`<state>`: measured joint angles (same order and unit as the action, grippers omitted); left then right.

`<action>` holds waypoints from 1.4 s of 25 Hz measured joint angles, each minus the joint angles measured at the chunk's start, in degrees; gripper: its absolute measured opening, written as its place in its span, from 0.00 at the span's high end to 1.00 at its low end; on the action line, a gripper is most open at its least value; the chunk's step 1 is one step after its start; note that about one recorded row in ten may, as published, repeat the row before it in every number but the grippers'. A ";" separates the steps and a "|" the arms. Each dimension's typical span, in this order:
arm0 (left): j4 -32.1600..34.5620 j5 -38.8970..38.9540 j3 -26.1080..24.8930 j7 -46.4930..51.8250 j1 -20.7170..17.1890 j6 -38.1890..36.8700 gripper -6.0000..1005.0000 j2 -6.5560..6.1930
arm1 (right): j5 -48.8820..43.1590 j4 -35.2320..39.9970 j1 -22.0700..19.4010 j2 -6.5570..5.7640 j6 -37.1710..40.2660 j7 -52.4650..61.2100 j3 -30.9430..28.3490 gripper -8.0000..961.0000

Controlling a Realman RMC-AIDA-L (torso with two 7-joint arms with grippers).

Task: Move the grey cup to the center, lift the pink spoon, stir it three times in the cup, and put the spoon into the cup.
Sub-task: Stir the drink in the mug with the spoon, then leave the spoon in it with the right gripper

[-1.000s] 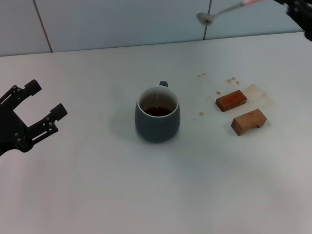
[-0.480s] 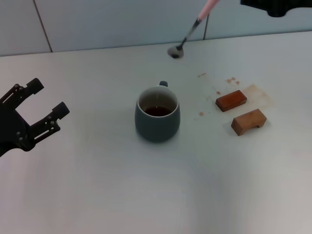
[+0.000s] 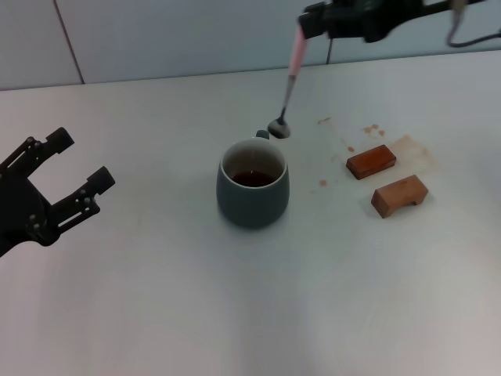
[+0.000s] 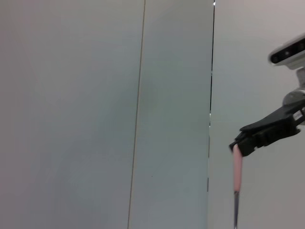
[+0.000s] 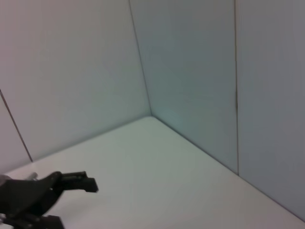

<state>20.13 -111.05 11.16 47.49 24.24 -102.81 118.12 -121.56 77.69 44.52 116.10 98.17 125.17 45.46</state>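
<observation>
The grey cup [image 3: 252,183] stands upright in the middle of the white table, white inside with dark brown residue. My right gripper [image 3: 307,22] is high at the back and is shut on the pink handle of the pink spoon [image 3: 288,86]. The spoon hangs almost straight down, its metal bowl just behind and right of the cup's rim, by the handle. The spoon [image 4: 236,181] and the right gripper [image 4: 243,143] also show in the left wrist view. My left gripper [image 3: 66,176] is open and empty at the left, well apart from the cup.
Two brown wooden blocks [image 3: 371,161] [image 3: 399,195] lie right of the cup, with brown stains [image 3: 415,150] on the table around them. A pale panelled wall [image 3: 180,35] runs behind the table's far edge. My left gripper [image 5: 71,182] shows in the right wrist view.
My right gripper has swung left and down with the spoon. The spoon has turned from nearly level to hanging upright, its bowl now close behind the cup. The left gripper has barely moved.
</observation>
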 joint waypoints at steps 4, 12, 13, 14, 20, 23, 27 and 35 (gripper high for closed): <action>-0.01 -0.03 0.00 0.15 0.02 -0.18 0.14 0.00 | -4.42 -0.72 2.17 0.27 -3.15 3.02 4.94 0.88; -0.01 -0.05 -0.01 0.36 0.19 -0.26 0.14 0.00 | -8.77 -5.61 6.22 0.60 -7.67 4.88 11.02 0.88; -0.03 -0.04 -0.04 0.31 0.20 -0.29 0.14 0.00 | -8.86 -6.44 6.61 0.61 -8.31 4.86 11.52 0.88; -0.08 -0.05 -0.13 0.22 0.20 -0.34 0.14 0.00 | -9.09 -7.93 7.39 0.66 -9.21 4.86 12.25 0.88; -0.17 -0.05 -0.25 0.17 0.20 -0.38 0.14 0.00 | -9.66 -11.07 8.68 0.73 -11.25 4.71 14.74 0.87; -0.43 -0.04 -0.27 0.12 0.19 -0.38 0.14 0.00 | -10.20 -11.77 9.08 0.80 -11.54 4.70 15.46 0.87; -0.79 -0.04 -0.33 0.09 0.24 -0.36 0.14 -0.07 | -10.27 -12.41 9.15 0.79 -11.62 4.68 15.65 0.86; -0.82 -0.04 -0.35 0.06 0.34 -0.24 0.14 0.00 | -10.05 -15.60 8.86 1.45 -11.73 2.65 15.79 0.86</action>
<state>19.31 -111.09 10.81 47.55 24.58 -103.05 118.12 -131.61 62.09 53.39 117.55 86.43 127.81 61.24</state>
